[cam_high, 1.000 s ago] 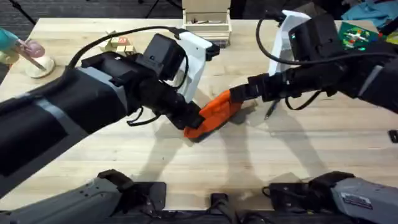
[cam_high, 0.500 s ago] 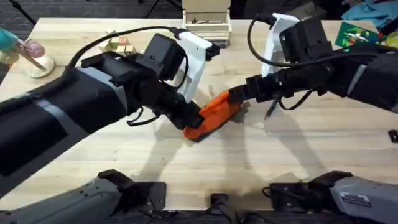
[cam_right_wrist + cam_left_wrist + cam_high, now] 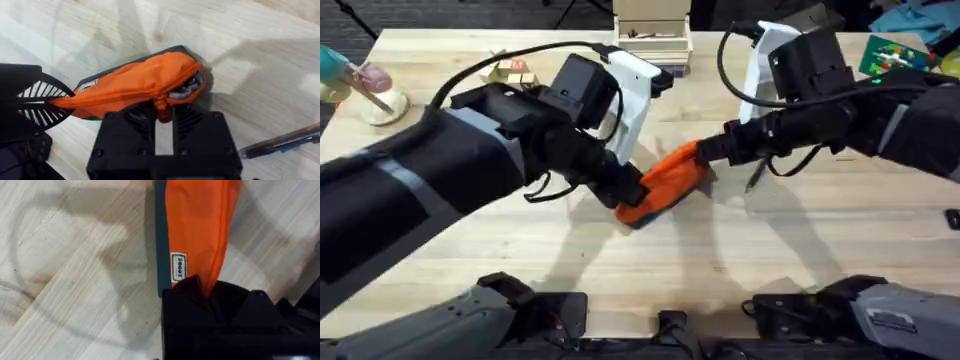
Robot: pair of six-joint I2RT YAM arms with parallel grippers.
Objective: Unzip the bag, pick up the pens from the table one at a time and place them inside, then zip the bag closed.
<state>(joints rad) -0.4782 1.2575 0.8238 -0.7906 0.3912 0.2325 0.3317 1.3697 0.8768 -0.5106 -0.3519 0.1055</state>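
The orange pencil pouch [image 3: 665,185] lay near the middle of the wooden tabletop [image 3: 620,270], stretched between the two arms. The left gripper [image 3: 625,195] was clamped on the near end of the pouch, the fabric pinched and bunching out of its closed fingers [image 3: 210,305] just beside the small white label [image 3: 178,269]. The right gripper [image 3: 162,111] had its two black fingers closed on the orange zipper pull [image 3: 161,105] at the far end, where the pouch's grey inside [image 3: 186,89] showed at the corner. The zipper looked already partly opened, so the step in hand seemed to be the unzipping. To do it well, the right arm would likely need to draw the pull straight along the zipper line toward the left gripper, keeping low over the fabric, while the left held firm so the pouch stayed taut and did not slide or fold. A dark pen [image 3: 280,142] lay on the table just beside the right gripper, apart from the pouch, and was best left undisturbed for now.
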